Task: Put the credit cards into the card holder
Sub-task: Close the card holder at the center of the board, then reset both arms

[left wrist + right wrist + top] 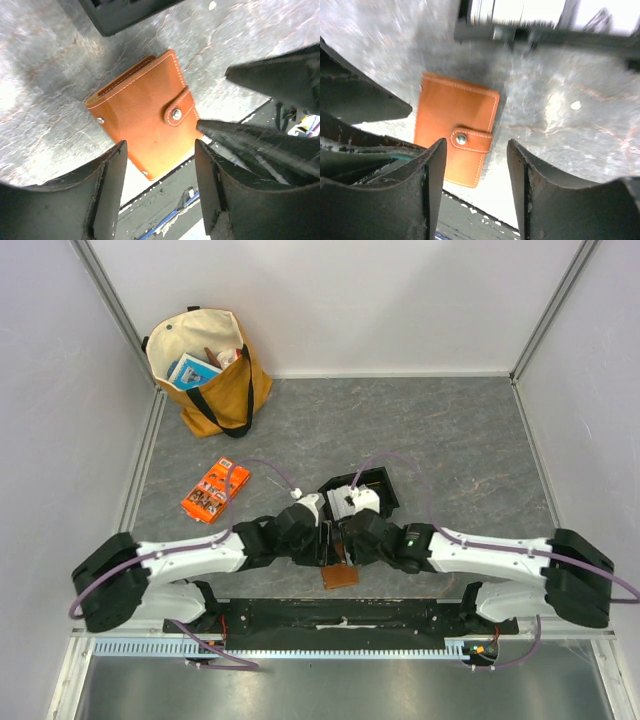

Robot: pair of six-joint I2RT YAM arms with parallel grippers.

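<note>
Looking down from above, the left arm (190, 555) and the right arm (480, 552) reach inward and meet at the middle of the grey table (450, 440), their wrists crowded together. The brown card holder (340, 577) lies just behind the two wrists, at the near edge of the table. A black tray (380, 490) sits just ahead of them. An orange printed packet (215, 490) lies off to the left arm's far side, and a tan tote bag (210, 370) stands well beyond it. In the left wrist view, the left gripper (160, 150) has its fingers spread apart with nothing between them. The card holder lies flat on the table beneath the gap, folded closed with its clasp tab snapped down. The right gripper's dark fingers point in from the right. In the right wrist view, the right gripper (476, 145) is likewise parted and holds nothing. The closed card holder lies on the table below its left finger and the gap. Beyond the fingertips sits the tray, holding pale shapes that may be the credit cards (505, 11), too blurred to be sure.
</note>
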